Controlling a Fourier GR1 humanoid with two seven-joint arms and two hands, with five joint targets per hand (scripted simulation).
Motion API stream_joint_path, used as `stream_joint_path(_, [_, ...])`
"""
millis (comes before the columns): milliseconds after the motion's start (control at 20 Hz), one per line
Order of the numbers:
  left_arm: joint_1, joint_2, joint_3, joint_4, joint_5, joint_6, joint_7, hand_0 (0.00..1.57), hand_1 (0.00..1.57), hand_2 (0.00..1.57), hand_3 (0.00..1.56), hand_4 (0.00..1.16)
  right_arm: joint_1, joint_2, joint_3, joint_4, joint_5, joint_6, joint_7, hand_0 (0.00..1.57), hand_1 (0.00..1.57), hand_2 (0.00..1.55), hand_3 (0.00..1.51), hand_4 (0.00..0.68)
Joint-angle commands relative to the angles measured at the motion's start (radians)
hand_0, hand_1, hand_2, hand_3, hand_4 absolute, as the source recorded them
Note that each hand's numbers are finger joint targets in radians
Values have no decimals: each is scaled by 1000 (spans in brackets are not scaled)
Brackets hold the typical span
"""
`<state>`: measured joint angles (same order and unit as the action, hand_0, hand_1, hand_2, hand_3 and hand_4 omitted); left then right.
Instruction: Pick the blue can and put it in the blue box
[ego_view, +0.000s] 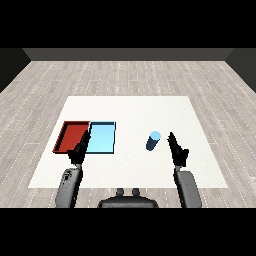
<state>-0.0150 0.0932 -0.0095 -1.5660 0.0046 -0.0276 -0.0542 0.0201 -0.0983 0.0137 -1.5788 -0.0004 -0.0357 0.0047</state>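
Blue can (153, 141) stands upright on the desk (130, 107), just left of the right hand (178, 152), whose fingers are open; they should curl around its middle, keeping it vertical.

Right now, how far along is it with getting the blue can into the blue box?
Nothing is done yet. The blue can stands upright on the white table, right of the light blue tray, which holds nothing. In hand: the right hand is beside the can with straight fingers, not curled round it. The left hand rests near the trays. Left: grasp, carry, set down.
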Motion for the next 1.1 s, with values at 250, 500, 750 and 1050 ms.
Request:
stream_joint_path(250, [104, -22, 13, -63, 20, 10, 77, 0, 0, 0, 0, 0, -105, 23, -23, 169, 24, -6, 11, 0, 0, 0, 0, 0])
stream_joint_path(500, [37, -71, 49, -20, 30, 15, -299, 0, 0, 0, 0, 0, -138, 40, -21, 84, -109, 151, -243, 0, 0, 0, 0, 0])
stream_joint_path(750, [62, -30, 72, -48, 73, -42, -284, 0, 0, 0, 0, 0, -117, -20, -81, 130, -155, 235, -283, 0, 0, 0, 0, 0])
stream_joint_path(1050, [41, -46, 83, 77, 41, -21, -389, 0, 0, 0, 0, 0, -76, 44, -28, 135, -92, 189, -342, 0, 0, 0, 0, 0])
